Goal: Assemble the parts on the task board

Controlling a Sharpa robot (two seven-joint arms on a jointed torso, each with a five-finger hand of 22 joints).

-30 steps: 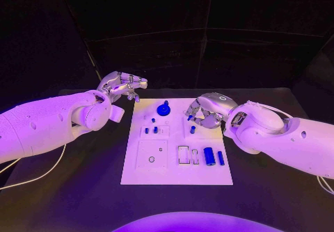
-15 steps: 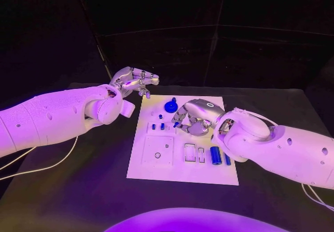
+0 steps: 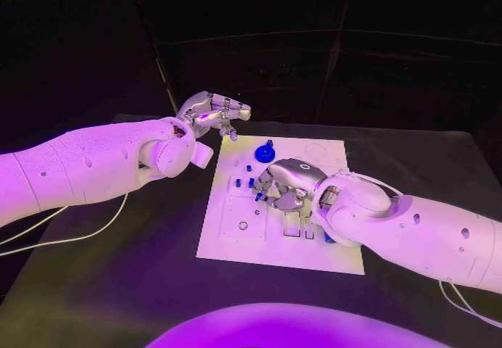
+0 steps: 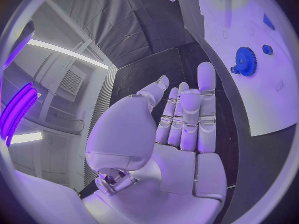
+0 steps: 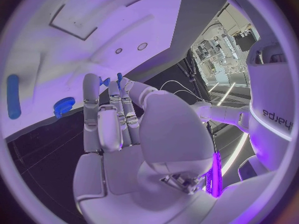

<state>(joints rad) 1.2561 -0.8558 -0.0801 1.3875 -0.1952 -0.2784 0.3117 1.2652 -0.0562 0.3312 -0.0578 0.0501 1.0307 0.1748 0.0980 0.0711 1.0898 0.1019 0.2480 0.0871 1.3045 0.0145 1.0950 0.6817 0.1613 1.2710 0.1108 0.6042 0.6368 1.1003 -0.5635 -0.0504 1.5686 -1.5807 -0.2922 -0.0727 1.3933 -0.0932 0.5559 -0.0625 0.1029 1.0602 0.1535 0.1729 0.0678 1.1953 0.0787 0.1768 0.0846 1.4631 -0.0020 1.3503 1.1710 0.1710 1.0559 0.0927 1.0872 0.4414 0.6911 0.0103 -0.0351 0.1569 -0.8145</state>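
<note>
The white task board (image 3: pixel 236 235) lies mid-table. A blue gear (image 3: pixel 265 153) stands near its far edge, with small blue pegs (image 3: pixel 244 183) just in front of it. My right hand (image 3: pixel 284 185) hovers low over the board's middle with its fingers curled down, pinching a small blue part (image 3: pixel 258 196) at the fingertips; the right wrist view shows that part (image 5: pixel 112 79) above the board's holes (image 5: pixel 142 46). My left hand (image 3: pixel 215 112) is raised beyond the board's far left corner and holds nothing, its fingers (image 4: pixel 187 114) loosely extended. My right forearm covers the board's near right.
Black table (image 3: pixel 125 275) surrounds the board, with bare room on the near left. A white cable (image 3: pixel 63 235) trails under my left arm. Recessed slots (image 3: pixel 288 228) sit in the board's near half. A long blue cylinder (image 5: pixel 14 103) lies on the board.
The camera has shifted. Over the board, my right hand has moved from the right side toward the middle, carrying the small blue part. The left hand stays raised at the far left.
</note>
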